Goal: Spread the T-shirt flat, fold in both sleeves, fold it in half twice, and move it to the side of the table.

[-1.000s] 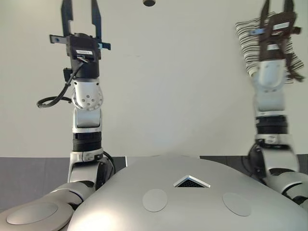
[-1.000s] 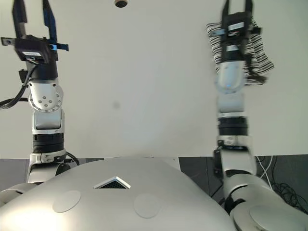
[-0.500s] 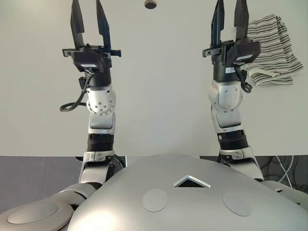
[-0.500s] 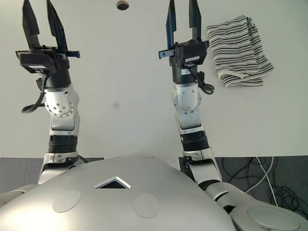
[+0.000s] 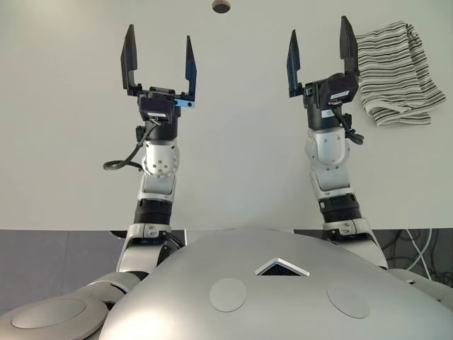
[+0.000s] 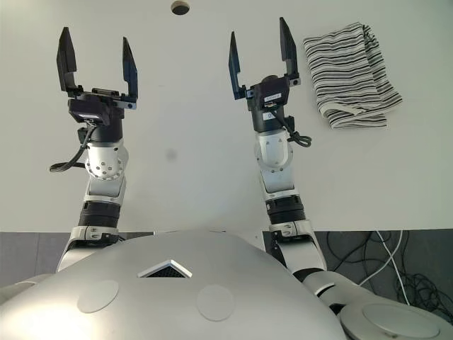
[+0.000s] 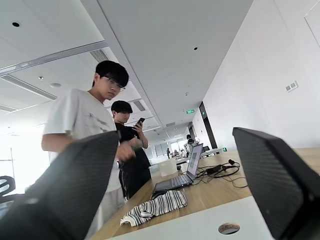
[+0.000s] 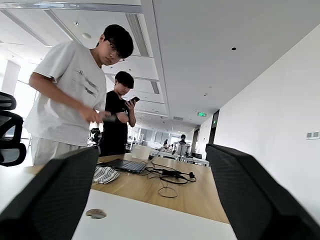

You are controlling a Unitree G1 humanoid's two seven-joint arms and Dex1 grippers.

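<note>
The striped T-shirt (image 5: 396,74) lies folded in a compact bundle at the far right of the white table (image 5: 233,156). My right gripper (image 5: 318,39) stands open just left of the bundle, fingers pointing up and away, holding nothing. My left gripper (image 5: 159,46) is open too, raised over the table's left half at about the same distance out. From the left wrist view another striped cloth shows between the two dark fingers (image 7: 65,190), on the wooden desk beyond the table. The right wrist view has that other cloth low beside one finger (image 8: 45,200).
A small round hole (image 5: 221,5) marks the table's far middle. Cables (image 5: 417,244) hang past the table's near right corner. Beyond the far edge stands a wooden desk with a laptop (image 7: 180,177) and cords.
My right gripper has left the T-shirt and swung left of it, with the bundle staying at far right. Both arms drew back and inward, and both sets of fingers spread wider.
</note>
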